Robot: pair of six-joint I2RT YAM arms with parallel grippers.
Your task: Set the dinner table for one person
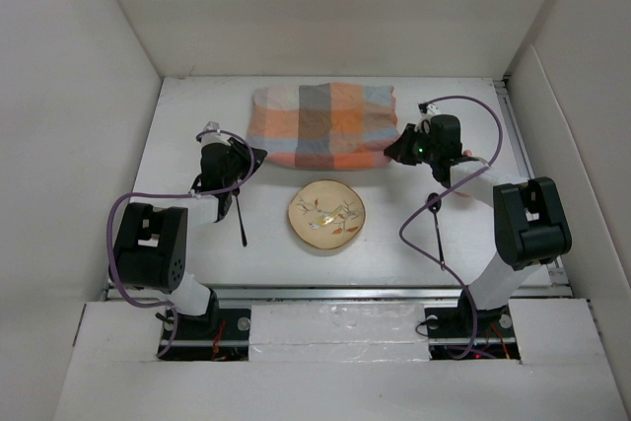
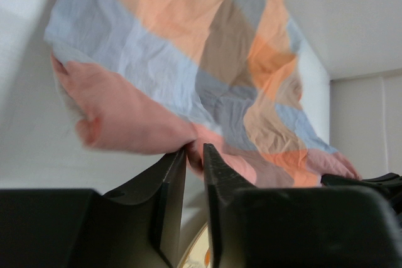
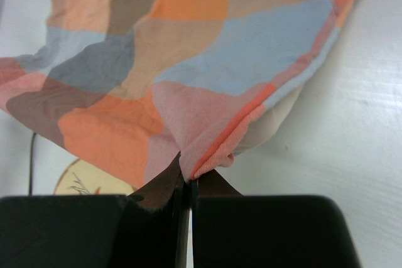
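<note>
An orange, grey and pink checked cloth (image 1: 323,125) lies rumpled at the back of the white dinner table (image 1: 197,253). My left gripper (image 1: 254,156) is at the cloth's near left corner. In the left wrist view its jaws (image 2: 195,153) are nearly closed on a pink fold of the cloth (image 2: 188,61). My right gripper (image 1: 395,153) is at the near right corner. In the right wrist view it (image 3: 187,179) is shut on a pink and orange hem of the cloth (image 3: 188,61). A round cream plate (image 1: 326,215) with a leaf pattern sits in front of the cloth, between the arms.
A thin black stick (image 1: 242,222) lies left of the plate and a black spoon (image 1: 439,242) lies right of it. White walls enclose the table at the back and both sides. The plate's rim shows in the left wrist view (image 2: 198,252) and the right wrist view (image 3: 81,183).
</note>
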